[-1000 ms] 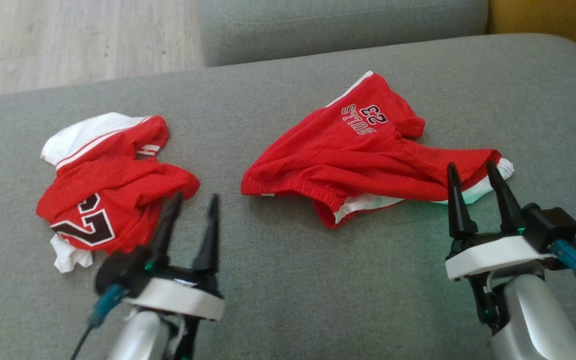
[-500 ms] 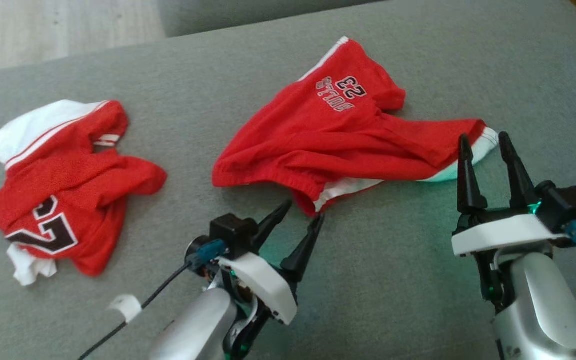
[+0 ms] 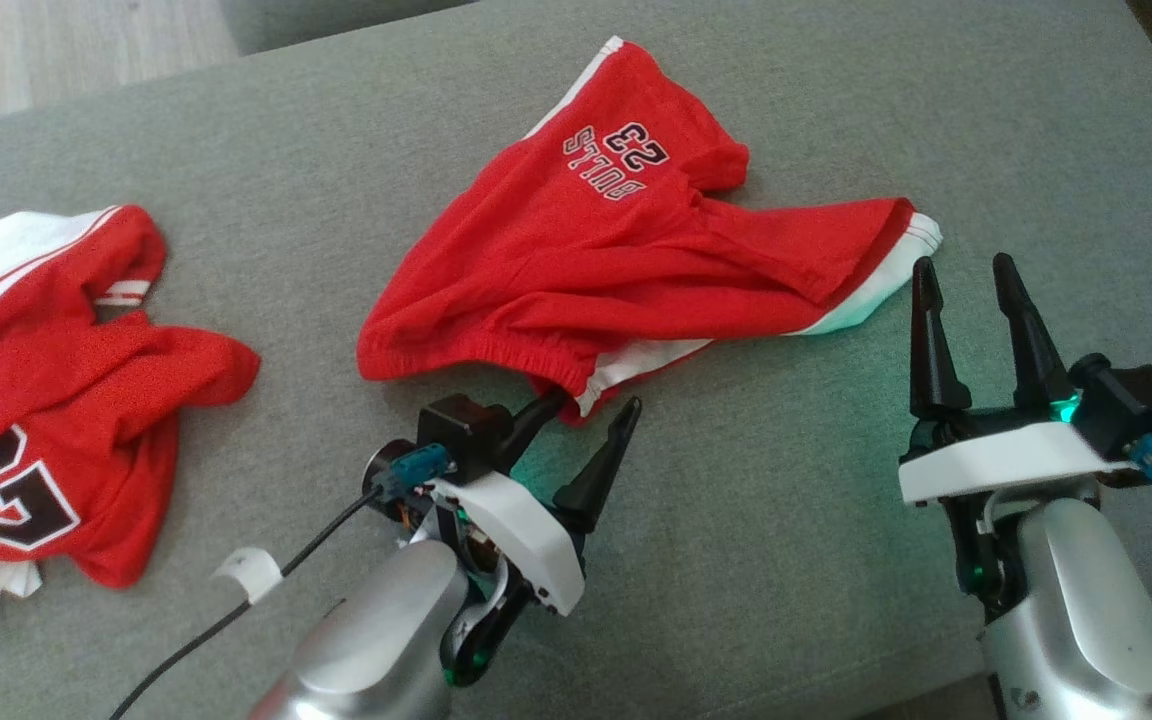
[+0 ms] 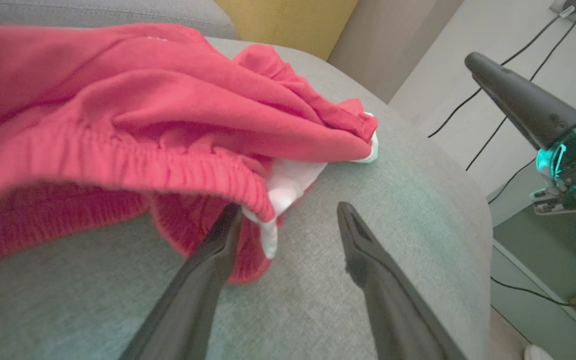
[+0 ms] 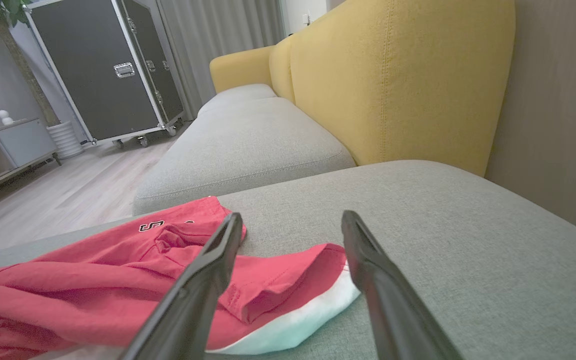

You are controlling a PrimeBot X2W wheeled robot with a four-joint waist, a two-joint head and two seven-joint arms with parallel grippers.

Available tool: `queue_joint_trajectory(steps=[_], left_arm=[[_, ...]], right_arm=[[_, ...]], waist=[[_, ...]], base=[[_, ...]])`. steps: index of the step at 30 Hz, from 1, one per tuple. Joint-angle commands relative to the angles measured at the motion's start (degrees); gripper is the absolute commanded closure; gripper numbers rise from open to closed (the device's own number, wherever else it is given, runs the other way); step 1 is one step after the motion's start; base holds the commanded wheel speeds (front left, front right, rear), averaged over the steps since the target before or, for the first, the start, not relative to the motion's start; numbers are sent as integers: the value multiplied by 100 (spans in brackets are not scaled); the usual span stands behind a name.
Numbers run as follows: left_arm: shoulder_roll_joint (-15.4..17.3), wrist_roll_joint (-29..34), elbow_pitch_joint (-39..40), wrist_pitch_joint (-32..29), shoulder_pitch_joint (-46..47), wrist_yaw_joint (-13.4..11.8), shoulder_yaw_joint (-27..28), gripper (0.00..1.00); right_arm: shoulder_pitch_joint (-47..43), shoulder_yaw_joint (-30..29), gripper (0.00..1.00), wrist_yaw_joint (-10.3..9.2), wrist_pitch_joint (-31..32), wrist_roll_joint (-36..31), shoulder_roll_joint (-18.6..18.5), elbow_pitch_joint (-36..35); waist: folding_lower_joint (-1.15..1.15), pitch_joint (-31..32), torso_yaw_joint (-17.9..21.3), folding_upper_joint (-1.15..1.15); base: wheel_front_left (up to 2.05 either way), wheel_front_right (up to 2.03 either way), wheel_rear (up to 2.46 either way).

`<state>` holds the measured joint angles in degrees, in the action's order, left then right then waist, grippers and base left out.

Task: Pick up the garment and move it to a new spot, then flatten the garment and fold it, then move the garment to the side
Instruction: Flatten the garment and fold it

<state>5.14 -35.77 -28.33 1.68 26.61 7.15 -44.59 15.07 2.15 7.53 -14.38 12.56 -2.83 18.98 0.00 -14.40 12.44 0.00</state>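
At shorts waistband, left gripper newly arrived

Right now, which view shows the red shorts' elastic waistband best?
Left wrist view: the waistband is close up, gathered, right at the open left pincer. Head view shows it small, from above; right wrist view catches mainly the white leg hem.
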Motion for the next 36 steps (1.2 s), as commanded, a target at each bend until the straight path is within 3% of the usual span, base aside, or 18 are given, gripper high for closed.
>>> queue_joint_trajectory(steps=[1,2,3,4,5,14,24,36], left_arm=[[47,-58,113,86,221,33,110,0],[44,-79,96,113,240,34,93,0],[42,-100,89,155,258,34,74,14],[43,-116,81,198,273,34,50,71],[47,-127,77,244,288,34,16,100],[242,-186,109,573,263,34,-217,100],[734,-219,574,687,-104,-61,-203,100],[977,-132,1125,583,-261,-279,-265,100]], right_arm=[[207,130,0,-4,-62,27,-5,-209],[204,128,0,-4,-62,28,-5,-209],[199,125,0,-4,-62,27,-5,-206],[194,119,0,-4,-62,24,-5,-201],[187,107,0,-4,-62,18,-5,-192],[140,-6,0,-4,-62,-228,-5,131],[206,-451,0,-4,158,-599,-5,1385],[697,-1005,0,-4,382,-763,-5,2569]], waist=[[0,-24,34,0],[0,-27,46,0],[0,-28,53,0],[0,-24,53,0],[0,-13,44,0],[0,245,-299,0],[0,640,-678,0],[0,640,-840,0]], base=[[0,0,0],[0,0,0],[0,0,0],[0,0,0],[0,0,0],[0,0,0],[0,0,0],[0,0,0]])
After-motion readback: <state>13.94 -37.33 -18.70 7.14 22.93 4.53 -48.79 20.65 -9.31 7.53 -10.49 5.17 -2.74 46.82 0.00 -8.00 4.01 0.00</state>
